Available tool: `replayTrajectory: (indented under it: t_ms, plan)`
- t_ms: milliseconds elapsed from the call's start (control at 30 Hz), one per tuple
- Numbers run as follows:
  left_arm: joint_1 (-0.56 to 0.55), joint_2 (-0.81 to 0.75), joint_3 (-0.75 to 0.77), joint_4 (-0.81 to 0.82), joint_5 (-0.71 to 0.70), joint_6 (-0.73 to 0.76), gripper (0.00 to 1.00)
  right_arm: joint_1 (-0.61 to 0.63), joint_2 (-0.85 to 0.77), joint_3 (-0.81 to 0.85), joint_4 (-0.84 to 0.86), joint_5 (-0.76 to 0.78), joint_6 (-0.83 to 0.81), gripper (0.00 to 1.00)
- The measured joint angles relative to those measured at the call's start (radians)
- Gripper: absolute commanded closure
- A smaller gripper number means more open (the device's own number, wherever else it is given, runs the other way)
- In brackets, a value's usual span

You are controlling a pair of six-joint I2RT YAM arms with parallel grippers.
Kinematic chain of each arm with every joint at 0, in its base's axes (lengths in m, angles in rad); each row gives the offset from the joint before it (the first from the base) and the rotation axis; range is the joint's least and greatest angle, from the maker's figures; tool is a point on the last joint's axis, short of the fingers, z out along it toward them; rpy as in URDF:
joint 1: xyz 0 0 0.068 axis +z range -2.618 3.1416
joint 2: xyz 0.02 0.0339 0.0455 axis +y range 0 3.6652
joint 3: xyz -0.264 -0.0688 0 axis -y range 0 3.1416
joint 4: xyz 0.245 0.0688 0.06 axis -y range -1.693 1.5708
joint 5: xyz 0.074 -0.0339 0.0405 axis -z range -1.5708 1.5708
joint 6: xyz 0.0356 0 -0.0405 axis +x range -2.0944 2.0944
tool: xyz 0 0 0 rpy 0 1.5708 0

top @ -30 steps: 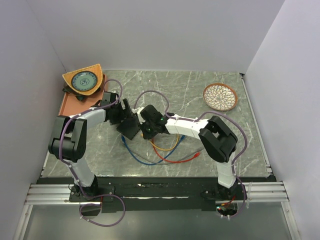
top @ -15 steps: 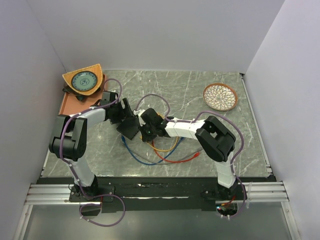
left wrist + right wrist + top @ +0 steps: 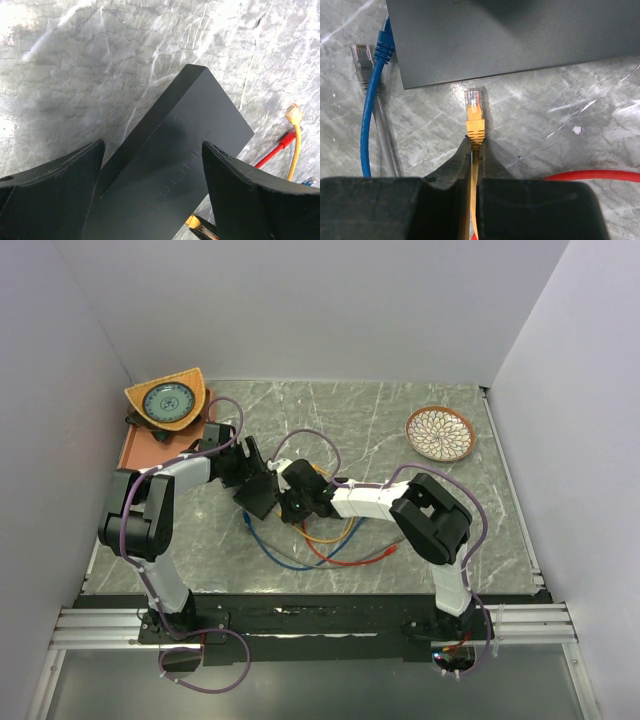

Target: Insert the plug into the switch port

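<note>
The flat matte-black switch box [image 3: 258,498] lies on the marble table; its port row is hidden in every view. My left gripper [image 3: 152,145] straddles the box [image 3: 175,150], one finger on each long side, and holds it. My right gripper [image 3: 475,144] is shut on the orange cable just behind its plug [image 3: 474,112]. The clear plug tip points at the box's near edge [image 3: 510,35] and stops a short gap from it. In the top view the right gripper [image 3: 290,502] sits right against the box.
A blue plug [image 3: 384,45] and a grey plug [image 3: 361,55] lie by the box's left corner, and a red cable [image 3: 590,175] lies at the right. Loose cables [image 3: 320,540] loop in front. An orange tray [image 3: 130,445] is far left, a patterned bowl [image 3: 441,432] far right.
My right gripper has moved left with the orange plug, closing on the box. The left arm and the box have hardly moved.
</note>
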Motion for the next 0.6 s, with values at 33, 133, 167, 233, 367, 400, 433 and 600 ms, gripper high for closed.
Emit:
replayTrajectory:
  t_ms: [33, 133, 167, 233, 367, 400, 433, 600]
  plan:
    - [0.000, 0.000, -0.001, 0.003, 0.002, 0.000, 0.14, 0.001, 0.000, 0.000, 0.002, 0.002, 0.000, 1.00]
    - [0.000, 0.002, -0.005, 0.016, 0.012, -0.001, 0.14, 0.003, 0.000, 0.000, 0.006, 0.010, 0.000, 1.00]
    - [0.000, 0.003, -0.007, 0.022, 0.017, -0.001, 0.15, 0.004, 0.000, 0.000, 0.008, 0.013, -0.001, 1.00]
    - [0.000, 0.005, -0.008, 0.029, 0.025, -0.002, 0.15, 0.005, 0.000, 0.000, 0.010, 0.018, -0.001, 1.00]
    - [0.000, 0.007, -0.008, 0.037, 0.036, -0.003, 0.15, 0.006, 0.001, 0.000, 0.012, 0.021, -0.001, 1.00]
    - [0.000, 0.009, -0.009, 0.040, 0.040, -0.004, 0.16, 0.006, 0.001, 0.000, 0.013, 0.022, -0.001, 1.00]
    - [0.000, 0.010, -0.009, 0.043, 0.043, -0.005, 0.16, 0.006, 0.001, 0.000, 0.013, 0.022, -0.001, 1.00]
    - [0.000, 0.011, -0.014, 0.058, 0.049, -0.005, 0.16, 0.006, 0.001, 0.000, 0.034, 0.022, -0.001, 1.00]
